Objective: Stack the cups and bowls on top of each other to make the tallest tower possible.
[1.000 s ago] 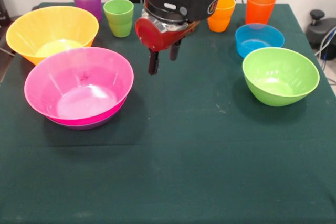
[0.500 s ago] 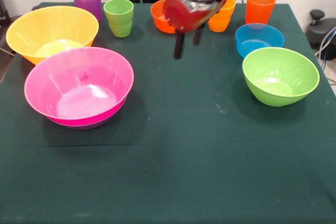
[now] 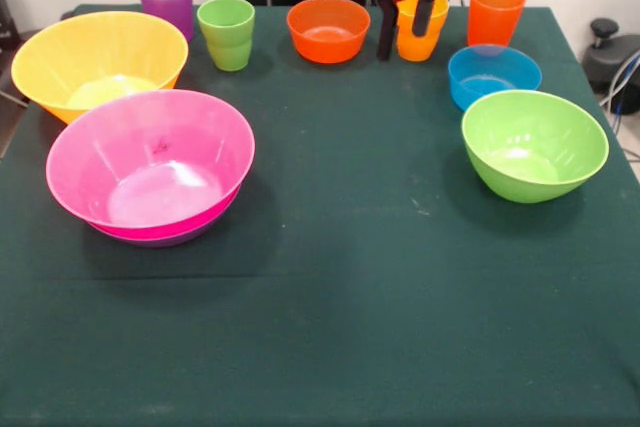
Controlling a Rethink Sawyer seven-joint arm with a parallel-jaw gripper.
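Empty gripper (image 3: 404,29), fingers spread, hangs at the far yellow-orange plastic cup (image 3: 422,27) — next, straddle its rim and pinch.

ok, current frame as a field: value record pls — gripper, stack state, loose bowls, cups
gripper: open, empty, at the far edge of the table, fingers at the left edge and across the middle of the yellow-orange cup as seen from the front
stack: pink bowl nested in purple bowl, only the purple rim showing
loose bowls: yellow bowl, orange bowl, blue bowl, light green bowl
cups: purple cup, light green cup, yellow-orange cup, orange cup, all upright, unstacked
table: dark green cloth
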